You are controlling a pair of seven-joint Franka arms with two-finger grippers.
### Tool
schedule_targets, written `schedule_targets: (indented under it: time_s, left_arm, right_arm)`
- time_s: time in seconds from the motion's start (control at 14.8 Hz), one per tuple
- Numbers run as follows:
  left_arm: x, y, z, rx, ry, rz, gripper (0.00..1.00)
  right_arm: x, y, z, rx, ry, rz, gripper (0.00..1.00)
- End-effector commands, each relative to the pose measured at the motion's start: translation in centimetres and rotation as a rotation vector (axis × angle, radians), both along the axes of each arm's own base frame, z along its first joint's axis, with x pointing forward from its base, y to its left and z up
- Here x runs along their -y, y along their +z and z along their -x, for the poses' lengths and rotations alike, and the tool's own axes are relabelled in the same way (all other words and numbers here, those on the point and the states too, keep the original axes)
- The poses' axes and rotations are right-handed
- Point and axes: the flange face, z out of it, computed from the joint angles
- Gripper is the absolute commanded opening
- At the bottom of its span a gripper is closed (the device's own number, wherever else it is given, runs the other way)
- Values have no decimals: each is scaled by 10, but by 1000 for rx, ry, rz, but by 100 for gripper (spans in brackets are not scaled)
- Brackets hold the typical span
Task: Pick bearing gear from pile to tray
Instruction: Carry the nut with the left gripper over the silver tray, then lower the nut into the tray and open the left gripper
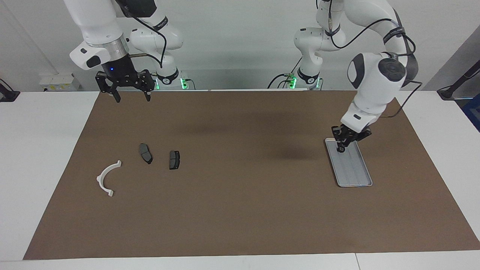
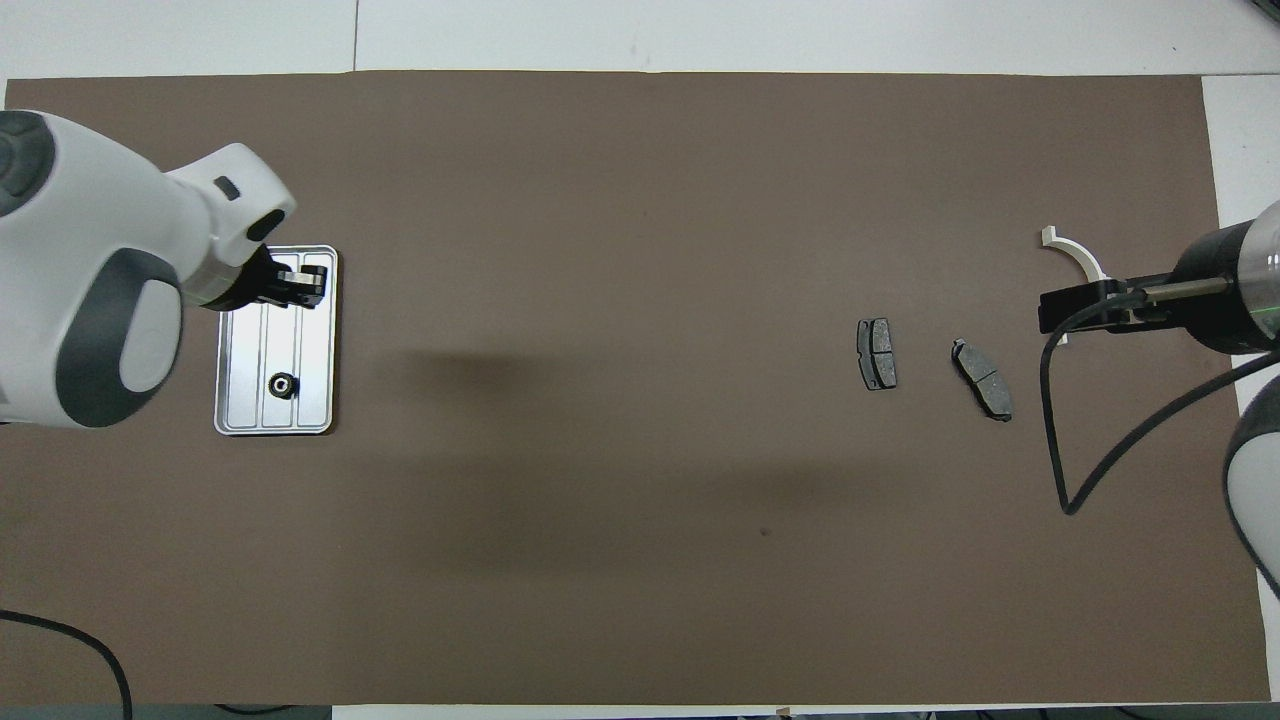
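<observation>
Left gripper low over the tray, at its end toward the robots — fingertips closed, probably on a small part. Small black bearing gear lies in the tray. The held part isn't placed yet; next, set it down. Right gripper waits, spread wide, over the mat's edge — brake pads remain.

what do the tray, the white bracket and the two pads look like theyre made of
Tray: likely metal, silver-grey with a bright sheen on its ridged floor. White bracket: probably moulded plastic, plain matte white, thin curved shape. Brake pads: dark grey, dull and slightly speckled, which suggests friction material, perhaps on a metal backing; that cannot be confirmed.
</observation>
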Motion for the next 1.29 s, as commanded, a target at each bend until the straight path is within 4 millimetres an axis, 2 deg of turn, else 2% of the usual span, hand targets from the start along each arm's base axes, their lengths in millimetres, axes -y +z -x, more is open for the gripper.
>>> schedule_targets:
  time_s: [0.0,0.14,0.34,0.81,0.95,1.22]
  left_arm:
    - [-47,-14,-2,16,-63,31,0]
    - [-63,-32,-5,45,-68,27,0]
    - [-68,-62,-10,63,-60,23,0]
    - [-57,-115,-10,103,-36,32,0]
    - [-48,-133,-9,119,-33,31,0]
    - [-48,-150,0,108,-35,29,0]
  right_arm:
    - [9,-5,1,-10,18,46,100]
    - [9,-7,3,-27,17,51,100]
    - [8,-8,3,-32,19,46,100]
    - [7,-14,-4,-43,15,32,100]
    - [6,-15,-4,-46,14,21,100]
    - [4,-14,-5,-44,5,-18,100]
